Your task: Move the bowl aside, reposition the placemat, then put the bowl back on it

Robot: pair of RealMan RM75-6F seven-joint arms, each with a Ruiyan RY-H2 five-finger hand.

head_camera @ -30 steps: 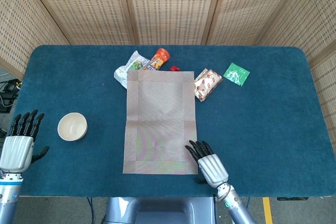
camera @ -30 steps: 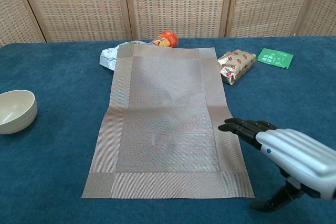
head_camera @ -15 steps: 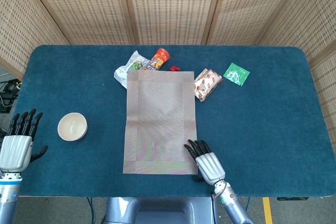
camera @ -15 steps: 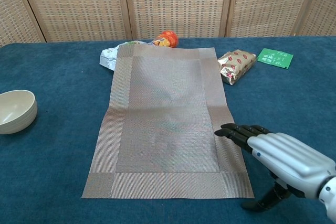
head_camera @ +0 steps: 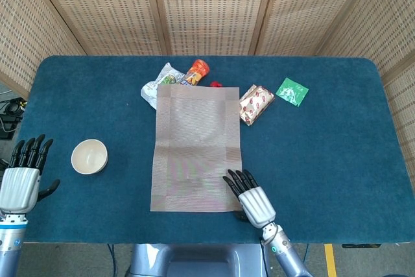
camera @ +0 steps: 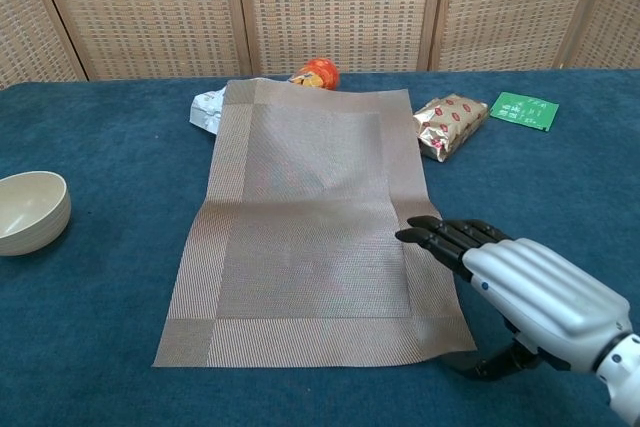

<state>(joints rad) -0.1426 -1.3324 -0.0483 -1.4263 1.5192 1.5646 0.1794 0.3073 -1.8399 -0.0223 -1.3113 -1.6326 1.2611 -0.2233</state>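
The cream bowl (head_camera: 89, 157) (camera: 30, 210) stands on the blue cloth, left of the woven placemat (head_camera: 196, 147) (camera: 305, 227) and apart from it. My right hand (head_camera: 249, 198) (camera: 520, 287) lies flat over the mat's near right corner. Its dark fingers (camera: 440, 237) rest on the right border, and its thumb reaches under the slightly lifted corner. Holding nothing, my left hand (head_camera: 23, 176) hovers at the table's front left, left of the bowl, with straight, spread fingers. It shows only in the head view.
The mat's far edge overlaps a white packet (head_camera: 162, 81) (camera: 205, 105) and an orange bottle (head_camera: 196, 71) (camera: 318, 74). A red-and-tan snack bag (head_camera: 255, 103) (camera: 450, 117) touches its far right corner. A green sachet (head_camera: 292, 91) (camera: 524, 110) lies further right.
My right hand has slid left onto the mat's near right corner. The mat has shifted slightly left and its corner has lifted. The bowl and left hand stay put.
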